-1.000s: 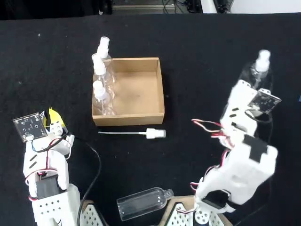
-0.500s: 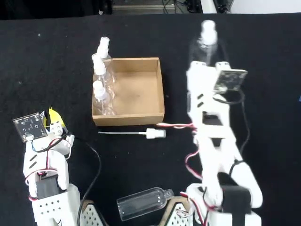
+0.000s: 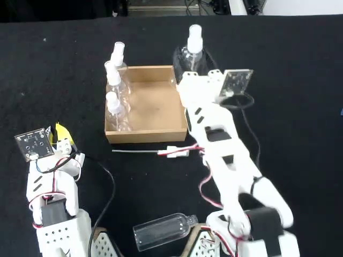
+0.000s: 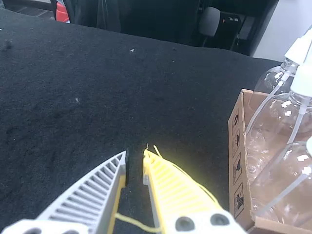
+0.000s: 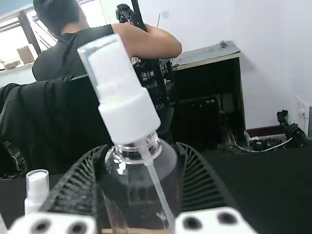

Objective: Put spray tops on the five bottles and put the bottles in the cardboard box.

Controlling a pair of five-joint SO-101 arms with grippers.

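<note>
High view: the right tool (image 3: 191, 68) is clamped on a clear plastic bottle with a white spray top (image 3: 194, 42), held upright at the far right corner of the open brown cardboard box (image 3: 146, 135). Three more clear spray-topped bottles (image 3: 115, 104) stand in a row along the box's left wall. On the black table (image 3: 64, 64), a loose white spray top with a long dip tube (image 3: 177, 151) lies just in front of the box. A clear uncapped bottle (image 3: 163, 230) lies on its side at the near edge, between the two arm bases. The left tool (image 3: 61, 135) sits at the near left, apart from the box.

Left wrist view: the left tool's grey and yellow fingers (image 4: 97, 195) are almost together with nothing between them, above bare table. The box's side wall and the bottles inside it are just beyond.

Right wrist view: black ribbed fingers (image 5: 200, 175) press both sides of the held bottle below its neck.
</note>
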